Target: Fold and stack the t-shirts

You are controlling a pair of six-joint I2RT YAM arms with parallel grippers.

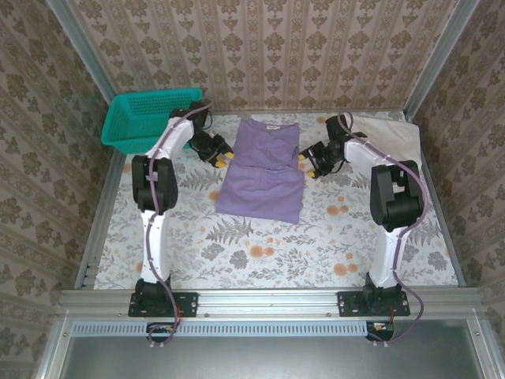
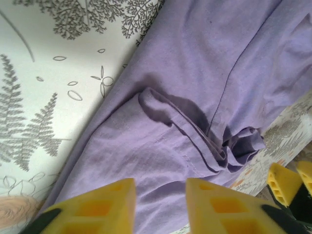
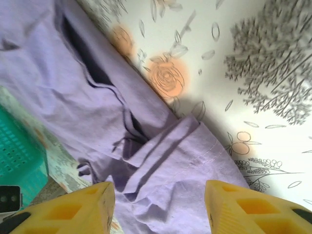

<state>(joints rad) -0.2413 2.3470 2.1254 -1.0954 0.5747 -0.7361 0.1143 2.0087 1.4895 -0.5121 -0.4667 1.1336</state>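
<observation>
Your lavender t-shirt point(image 1: 262, 167) lies at the middle of the table point(image 1: 260, 245), collar toward the far wall and hem toward the arm bases. Both sleeves are turned in over the body, so the outline is a long, slightly flared rectangle. In the wrist views the turned-in sleeve cloth is bunched and creased, not flat. The rest of the cloth lies smooth.

The off-white t-shirt point(image 1: 387, 134) sits at the far right corner, well apart from the lavender one. The teal basket point(image 1: 146, 118) is at the far left corner.

Your left gripper point(image 1: 223, 158) hangs just over the shirt's left edge at sleeve height. Its jaws are parted by a moderate gap with nothing between them. Your right gripper point(image 1: 306, 163) is at the opposite edge, jaws spread wider, also empty, with cloth lying loose below.
</observation>
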